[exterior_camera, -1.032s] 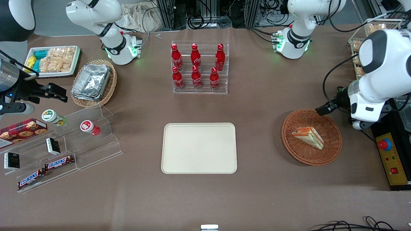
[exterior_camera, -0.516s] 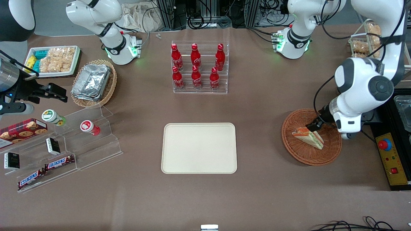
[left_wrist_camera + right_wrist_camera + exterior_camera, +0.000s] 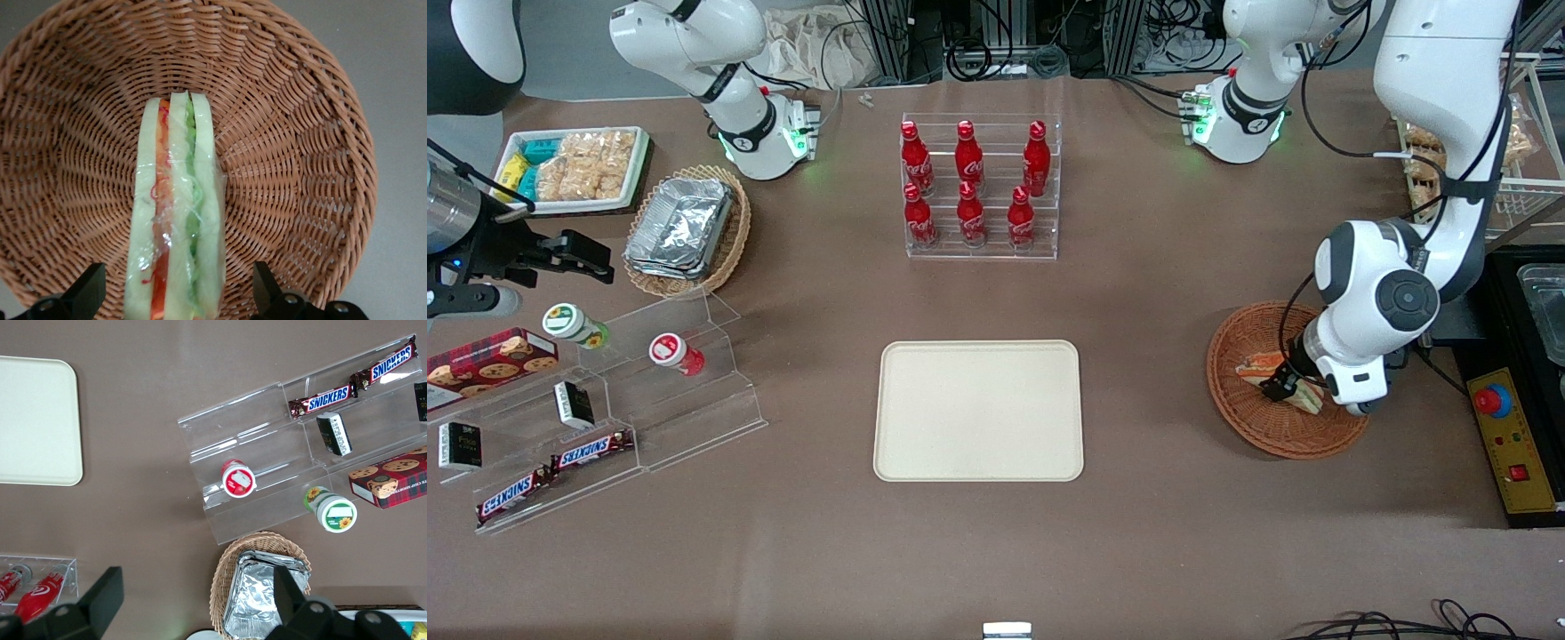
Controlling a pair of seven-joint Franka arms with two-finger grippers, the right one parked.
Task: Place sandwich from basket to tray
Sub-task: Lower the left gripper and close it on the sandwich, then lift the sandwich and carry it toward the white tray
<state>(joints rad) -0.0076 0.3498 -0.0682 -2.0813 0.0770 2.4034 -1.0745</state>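
Gripper (image 3: pixel 175 293) now astride basket's (image 3: pixel 320 133) sandwich (image 3: pixel 175 233)

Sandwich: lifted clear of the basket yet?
No: in the wrist view the sandwich lies on the basket weave, with the open gripper straddling it, fingers apart from the wrap.
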